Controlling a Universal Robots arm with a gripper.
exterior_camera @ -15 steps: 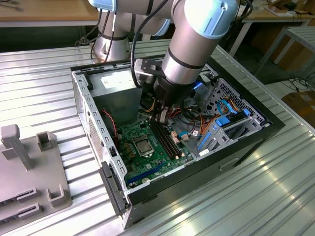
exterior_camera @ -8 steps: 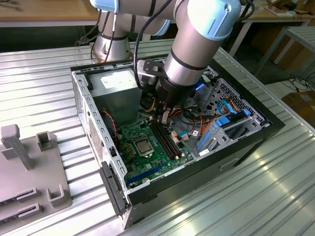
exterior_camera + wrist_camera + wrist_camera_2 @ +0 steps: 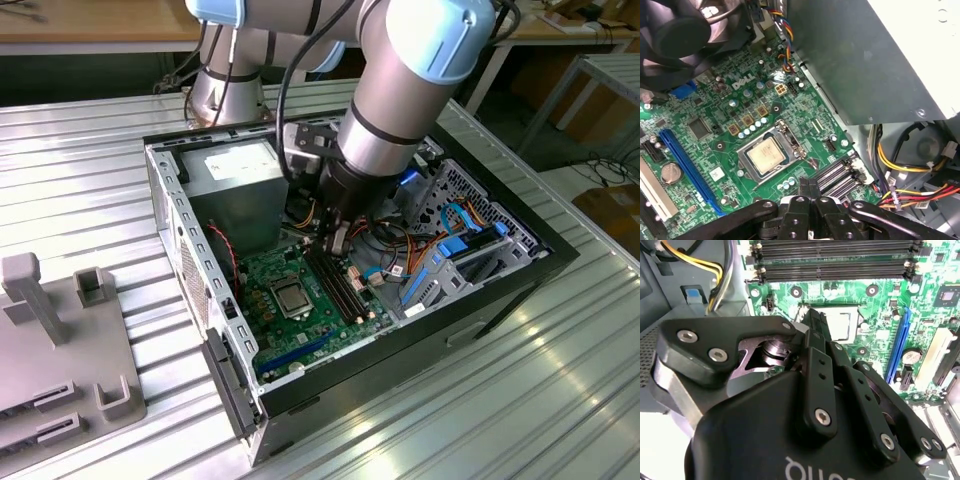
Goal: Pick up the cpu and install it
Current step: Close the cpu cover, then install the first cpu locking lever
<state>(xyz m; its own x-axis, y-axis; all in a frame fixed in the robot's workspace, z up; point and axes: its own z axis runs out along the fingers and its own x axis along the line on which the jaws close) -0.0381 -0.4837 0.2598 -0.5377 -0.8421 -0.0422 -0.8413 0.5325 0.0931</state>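
The cpu lies flat in the black-framed socket on the green motherboard, its silver-grey face up. It is plain in the first wrist view and partly behind the fingers in the second wrist view. My gripper hangs inside the open computer case, over the memory slots just to the exterior view's right of the socket. Its fingers are shut against each other with nothing between them. They stand above the board, apart from the cpu.
The grey power supply box fills the case's back left corner. Coloured cables and blue drive brackets crowd the right side. A long blue slot runs beside the socket. A grey fixture stands on the ribbed metal table.
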